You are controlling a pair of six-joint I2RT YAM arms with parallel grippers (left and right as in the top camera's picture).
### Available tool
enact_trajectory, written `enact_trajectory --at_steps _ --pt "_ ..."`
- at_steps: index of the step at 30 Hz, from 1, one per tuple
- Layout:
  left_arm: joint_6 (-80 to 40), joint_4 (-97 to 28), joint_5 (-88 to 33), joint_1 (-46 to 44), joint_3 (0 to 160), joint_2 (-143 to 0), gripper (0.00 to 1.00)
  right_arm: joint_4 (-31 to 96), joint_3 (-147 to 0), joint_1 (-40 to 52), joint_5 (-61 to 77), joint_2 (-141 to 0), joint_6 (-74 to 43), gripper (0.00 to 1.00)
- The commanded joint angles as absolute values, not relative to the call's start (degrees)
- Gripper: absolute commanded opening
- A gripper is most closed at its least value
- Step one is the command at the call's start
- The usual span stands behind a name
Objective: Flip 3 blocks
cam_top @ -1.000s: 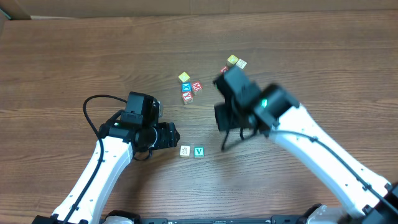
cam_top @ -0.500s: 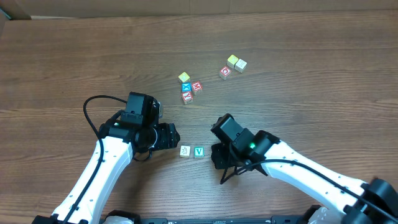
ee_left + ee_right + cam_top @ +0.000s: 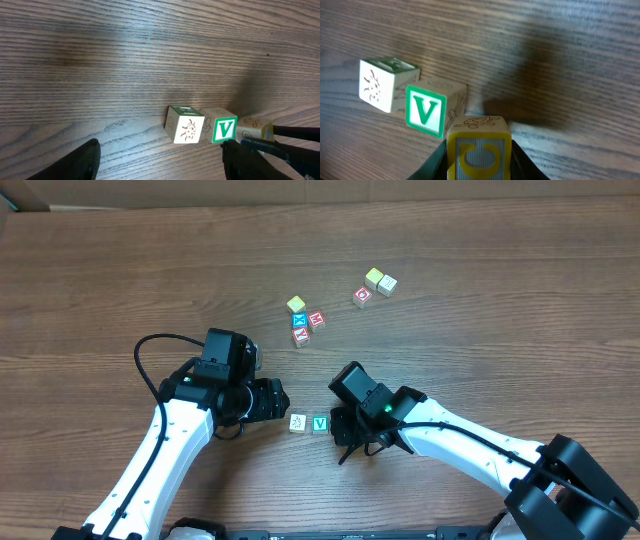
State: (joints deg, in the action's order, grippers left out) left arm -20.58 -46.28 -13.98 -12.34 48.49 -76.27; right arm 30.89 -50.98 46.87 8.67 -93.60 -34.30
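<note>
The right end effector (image 3: 479, 167) is clamped on the pale yellow block (image 3: 479, 145), which is cut off at the bottom edge and hidden overhead. It sits just beside the green V block (image 3: 425, 111) and the cream block (image 3: 377, 86). The left end effector (image 3: 160, 170) has its jaws apart.

Arms were clad in white link shells w/ black joints: left arm (image 3: 165, 445), right arm (image 3: 470, 448). Left gripper (image 3: 281, 400) & right gripper (image 3: 338, 428) were finished matte black. A thin black cable (image 3: 137, 356) was looped off the left arm; a green LED (image 3: 385, 410) was lit nr the right wrist.

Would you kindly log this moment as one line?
right gripper: shut on yellow C block | beside green V block | left gripper: open
</note>
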Motion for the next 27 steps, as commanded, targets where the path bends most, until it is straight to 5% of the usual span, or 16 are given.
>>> enact_trajectory --at_steps 1,27 --pt "-19.3 -46.3 -14.7 -12.1 49.7 -75.6 0.72 30.2 -50.9 46.8 7.6 -93.6 -34.8 0.10" --pt "-19.3 -46.5 -14.9 -12.1 49.7 -75.6 0.72 25.7 -50.8 46.8 4.7 -95.8 -35.8 0.15"
